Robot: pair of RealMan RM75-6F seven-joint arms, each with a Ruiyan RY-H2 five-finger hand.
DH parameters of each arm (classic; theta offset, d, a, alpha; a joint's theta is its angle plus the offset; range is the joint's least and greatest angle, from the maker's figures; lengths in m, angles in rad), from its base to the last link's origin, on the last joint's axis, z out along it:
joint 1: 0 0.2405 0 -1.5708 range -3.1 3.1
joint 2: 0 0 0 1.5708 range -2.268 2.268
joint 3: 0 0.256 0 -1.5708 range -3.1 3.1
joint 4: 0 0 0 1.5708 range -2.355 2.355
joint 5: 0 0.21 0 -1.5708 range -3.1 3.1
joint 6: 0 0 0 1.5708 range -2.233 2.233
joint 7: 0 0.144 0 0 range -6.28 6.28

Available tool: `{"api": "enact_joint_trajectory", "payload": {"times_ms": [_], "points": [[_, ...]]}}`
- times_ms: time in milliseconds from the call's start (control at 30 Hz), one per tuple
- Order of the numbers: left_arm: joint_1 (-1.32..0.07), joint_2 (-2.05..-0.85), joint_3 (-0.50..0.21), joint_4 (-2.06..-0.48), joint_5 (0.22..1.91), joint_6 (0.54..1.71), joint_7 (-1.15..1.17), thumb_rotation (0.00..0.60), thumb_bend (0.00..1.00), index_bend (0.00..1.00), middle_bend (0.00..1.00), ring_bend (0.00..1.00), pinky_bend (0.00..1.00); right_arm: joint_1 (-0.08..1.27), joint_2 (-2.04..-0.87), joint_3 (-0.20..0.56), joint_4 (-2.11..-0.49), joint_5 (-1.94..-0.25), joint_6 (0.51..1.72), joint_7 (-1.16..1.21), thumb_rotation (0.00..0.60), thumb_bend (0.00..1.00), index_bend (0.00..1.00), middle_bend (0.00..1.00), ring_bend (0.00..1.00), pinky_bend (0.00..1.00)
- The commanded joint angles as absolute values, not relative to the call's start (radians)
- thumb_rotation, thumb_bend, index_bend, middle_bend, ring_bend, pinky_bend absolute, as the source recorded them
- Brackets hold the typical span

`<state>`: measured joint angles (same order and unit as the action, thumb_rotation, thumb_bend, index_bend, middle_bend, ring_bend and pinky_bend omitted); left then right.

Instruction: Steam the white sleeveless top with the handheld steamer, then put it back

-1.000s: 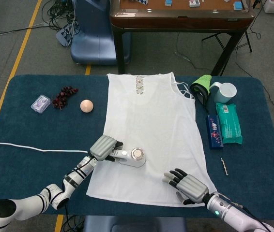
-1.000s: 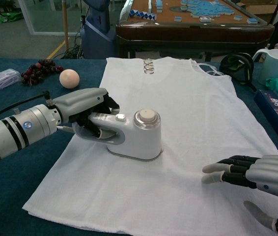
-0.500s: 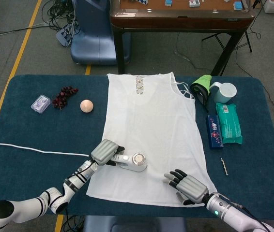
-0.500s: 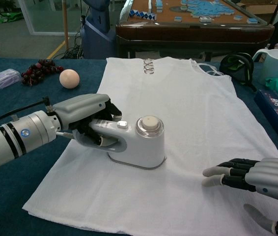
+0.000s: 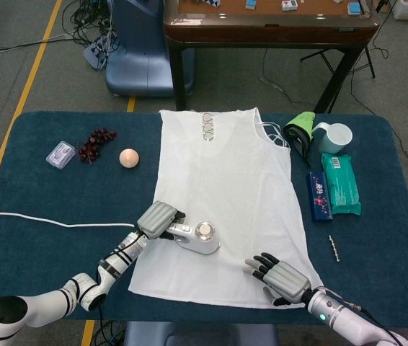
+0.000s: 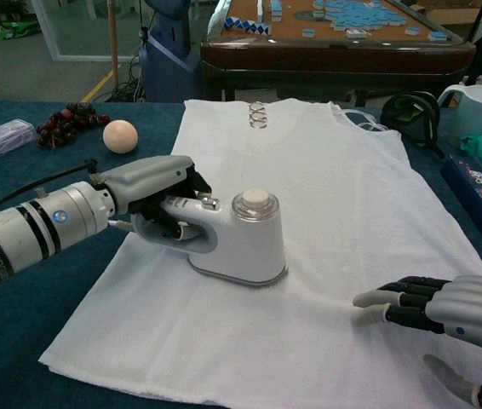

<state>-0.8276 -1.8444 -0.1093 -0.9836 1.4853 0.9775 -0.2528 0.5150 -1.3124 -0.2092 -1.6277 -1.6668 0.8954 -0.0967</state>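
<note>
The white sleeveless top [image 5: 229, 180] [image 6: 309, 196] lies flat down the middle of the blue table. My left hand [image 5: 157, 219] [image 6: 152, 192] grips the handle of the white handheld steamer [image 5: 200, 236] [image 6: 241, 239], which stands on the lower left part of the top. My right hand [image 5: 280, 277] [image 6: 445, 311] rests with fingers spread on the top's lower right corner, holding nothing.
At the left are a small clear box [image 5: 60, 154], dark grapes [image 5: 96, 143], a peach ball [image 5: 129, 157] and a white cord [image 5: 45, 220]. On the right sit a green-black object [image 5: 299, 130], a white mug [image 5: 335, 137], a teal wipes pack [image 5: 340, 184] and a blue box [image 5: 318, 195].
My left hand has shifted the steamer slightly over the lower part of the top, a little toward the hem and right, then back. The right hand has stayed put.
</note>
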Motion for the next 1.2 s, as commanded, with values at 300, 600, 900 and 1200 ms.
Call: {"api": "enact_joint_trajectory", "payload": {"times_ms": [300,600,900,1200], "points": [[-0.812,-1.831,-0.09,-1.006,1.508,1.014,-0.255,0.6,0.24,0.8,0.96,0.79,0.71,0.52,-1.314,-0.209,-1.626,-1.669,0.89,-0.093,0.483,0.71,0.0,0.04,0.0,0.0],[-0.787,-1.832,-0.059,-1.033,1.539,1.059,-0.236,0.6,0.24,0.8,0.96,0.79,0.71,0.516,-1.31,-0.213,-1.632,-1.669,0.893,-0.1,0.483,0.71,0.0,0.04,0.0,0.0],[-0.767,-1.838,-0.04,-1.072,1.557,1.084,-0.175,0.6,0.24,0.79,0.95,0.79,0.71,0.511,-1.305,-0.223,-1.639,-1.681,0.9,-0.104,0.483,0.71,0.0,0.04,0.0,0.0],[-0.78,-1.86,-0.059,-1.08,1.546,1.064,-0.134,0.6,0.24,0.79,0.95,0.79,0.71,0.505,-1.297,-0.232,-1.641,-1.697,0.915,-0.094,0.481,0.71,0.0,0.05,0.0,0.0]]}}
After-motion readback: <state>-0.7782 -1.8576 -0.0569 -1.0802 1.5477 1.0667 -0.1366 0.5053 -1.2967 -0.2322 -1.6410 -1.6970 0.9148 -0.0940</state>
